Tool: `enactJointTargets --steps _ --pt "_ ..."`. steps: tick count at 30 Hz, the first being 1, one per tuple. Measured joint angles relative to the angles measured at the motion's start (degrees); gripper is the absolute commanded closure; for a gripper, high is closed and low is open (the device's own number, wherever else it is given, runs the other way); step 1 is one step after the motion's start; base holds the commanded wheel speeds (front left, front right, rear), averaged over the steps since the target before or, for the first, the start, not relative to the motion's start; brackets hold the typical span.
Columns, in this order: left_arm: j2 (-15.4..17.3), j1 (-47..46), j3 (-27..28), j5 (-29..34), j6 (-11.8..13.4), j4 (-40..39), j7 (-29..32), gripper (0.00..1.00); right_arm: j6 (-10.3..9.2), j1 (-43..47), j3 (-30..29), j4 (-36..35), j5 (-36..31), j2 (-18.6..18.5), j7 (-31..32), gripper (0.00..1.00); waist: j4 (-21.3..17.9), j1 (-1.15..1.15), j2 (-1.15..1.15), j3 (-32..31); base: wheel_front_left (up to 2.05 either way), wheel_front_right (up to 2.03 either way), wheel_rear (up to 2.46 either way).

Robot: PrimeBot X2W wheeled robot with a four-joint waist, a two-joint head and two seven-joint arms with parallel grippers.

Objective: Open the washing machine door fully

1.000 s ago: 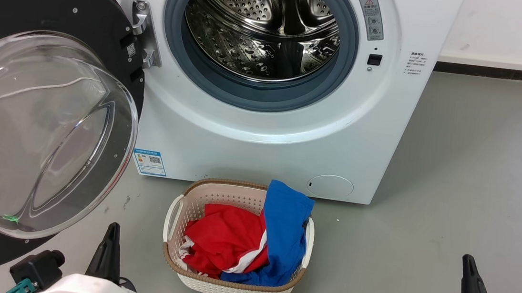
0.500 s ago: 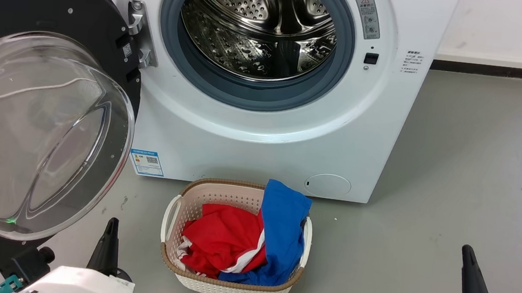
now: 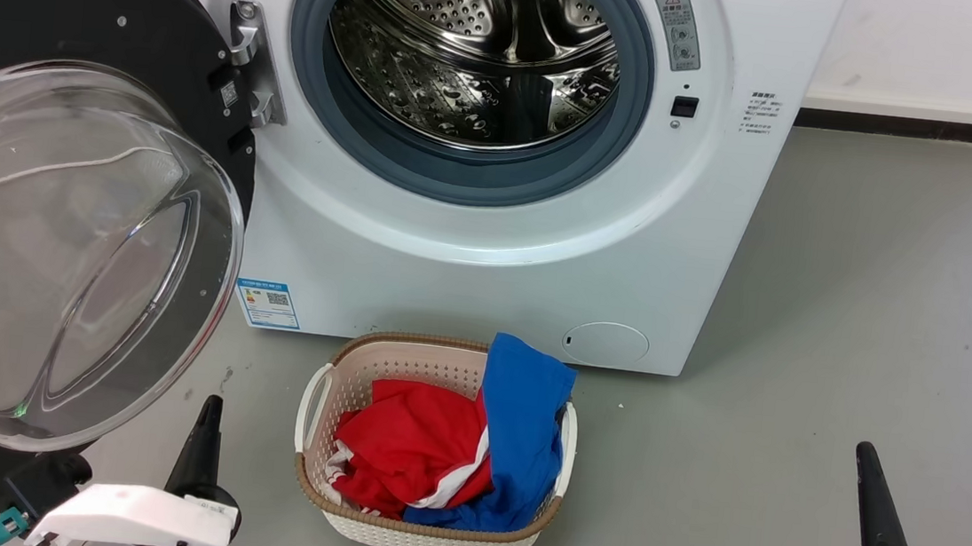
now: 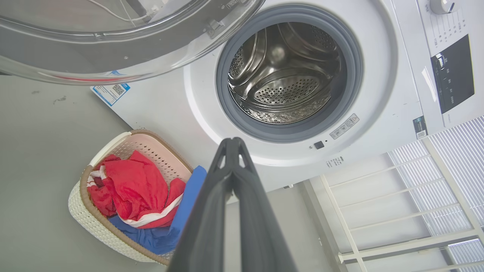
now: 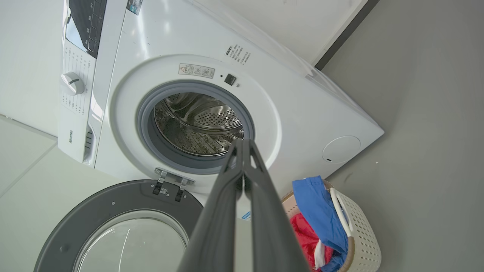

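The left gripper [image 4: 231, 145] and the right gripper [image 5: 243, 145] each have their 2 fingers pressed together, holding nothing. Past them a basket [image 3: 425, 535] on the floor holds red and blue clothes. The washing machine door [image 3: 48, 8] stands swung wide on the left, hinged beside the drum [image 3: 472, 49] and cut off by the head view's edge. The washing machine [image 3: 467, 280] reads "Hisense"; its blue QR sticker [image 3: 267, 303] and warning label [image 3: 676, 29] are too small to read.

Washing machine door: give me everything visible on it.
The washing machine door is a large round disc: glossy black rim, plastic by the look, around a bulging clear glass bowl. It stands swung wide open left of the drum opening, hung on a metal hinge on the white machine front. The left gripper sits below it, jaws shut, not touching.
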Motion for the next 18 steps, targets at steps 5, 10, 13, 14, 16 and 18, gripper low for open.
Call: enactJointTargets --steps 5,10,13,14,16,18 --pt "0.0 -0.6 0.2 -3.4 -0.1 0.2 0.8 1.0 -0.01 -0.7 0.0 0.6 3.1 0.0 0.8 1.0 -0.2 0.0 0.0 0.0 0.0 0.0 0.0" --pt "0.0 -0.9 0.4 -6.6 -0.4 0.4 1.6 1.0 0.0 -1.3 -0.1 1.0 5.9 -0.1 1.5 1.0 -0.3 0.0 0.0 0.1 0.0 0.0 0.0" --pt "0.0 -1.2 0.5 -8.5 -0.5 0.5 2.1 1.0 -0.01 -1.7 -0.2 1.3 7.7 -0.1 2.0 1.0 -0.4 0.0 0.0 0.1 0.0 0.0 0.0" --pt "0.0 -1.3 0.6 -9.1 -0.5 0.6 2.1 1.0 0.0 -2.0 -0.2 1.4 8.2 -0.1 2.1 1.0 -0.5 0.0 0.0 0.1 0.0 0.0 0.0" --pt "0.0 -1.5 0.6 -10.3 -0.5 0.6 2.4 1.0 0.0 -2.4 -0.2 1.6 9.3 -0.1 2.5 1.0 -0.6 0.0 0.0 0.1 0.0 0.0 0.0" --pt "0.0 -1.6 0.7 -11.4 -0.5 0.7 2.8 1.0 -0.01 -2.5 -0.2 1.8 10.4 -0.1 2.8 1.0 -0.6 0.0 0.0 0.1 0.0 0.0 0.0"
